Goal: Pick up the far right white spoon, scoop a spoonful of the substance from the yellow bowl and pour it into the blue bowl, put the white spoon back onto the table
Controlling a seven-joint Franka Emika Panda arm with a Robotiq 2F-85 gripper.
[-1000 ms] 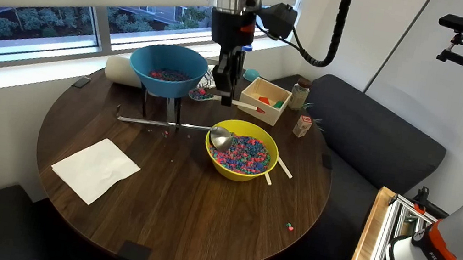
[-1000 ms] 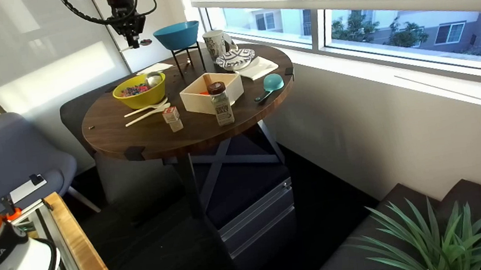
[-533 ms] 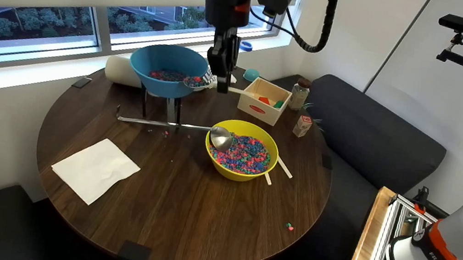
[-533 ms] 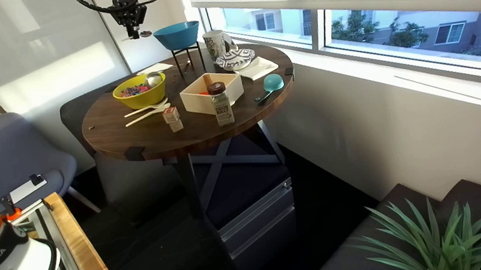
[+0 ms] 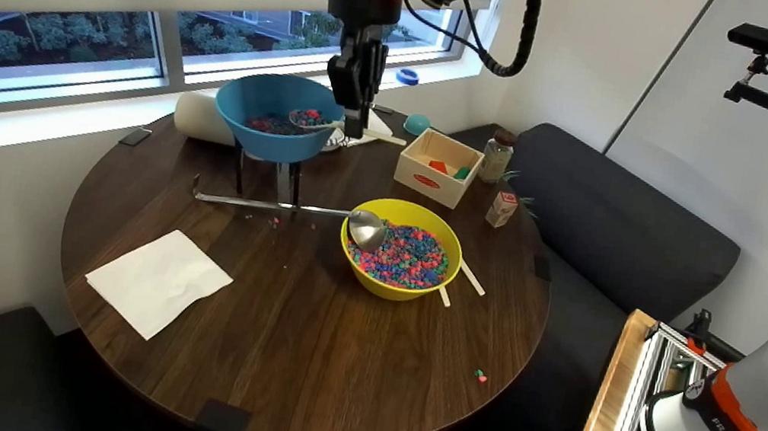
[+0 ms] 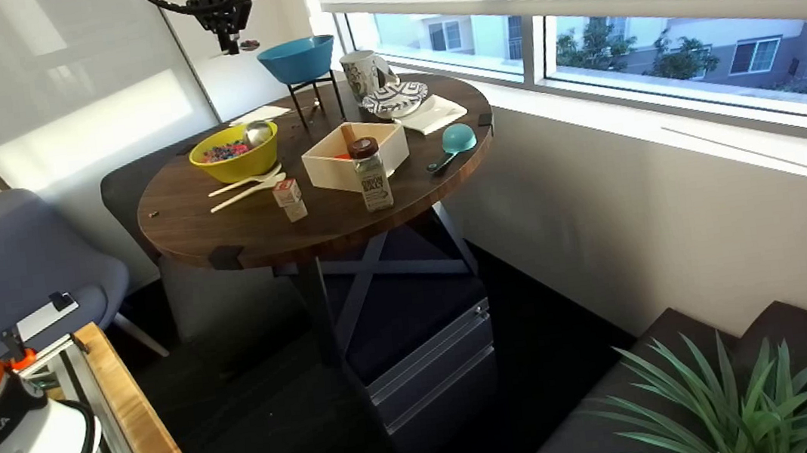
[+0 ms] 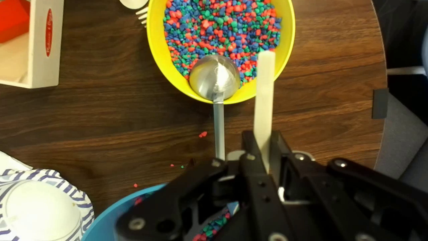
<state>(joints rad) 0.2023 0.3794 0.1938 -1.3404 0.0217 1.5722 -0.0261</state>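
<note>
My gripper (image 5: 354, 126) is shut on the handle of the white spoon (image 5: 387, 138), above the table (image 5: 300, 356). The handle also shows between the fingertips in the wrist view (image 7: 264, 93); the spoon's bowl end is hidden there. That end carries a heap of substance (image 5: 309, 116). It overlaps the inside of the blue bowl (image 5: 272, 145) in this exterior view. In an exterior view it appears just beside and above the rim of the blue bowl (image 6: 298, 64). The yellow bowl (image 5: 384, 290) holds much multicoloured substance; the blue bowl holds some.
The blue bowl stands on a raised black stand. A metal ladle (image 5: 277, 206) rests on the yellow bowl's edge. Two white utensils (image 6: 247, 191) lie beside the yellow bowl. A wooden box (image 5: 427, 184), jar (image 5: 497, 158), small carton (image 5: 502, 209), napkin (image 5: 157, 284) and mug (image 6: 358, 72) stand around.
My gripper has moved up and leftward with the loaded spoon in an exterior view. The spoon's bowl end has gone from below the blue bowl's rim level to overlapping its inside. The bowls have not moved.
</note>
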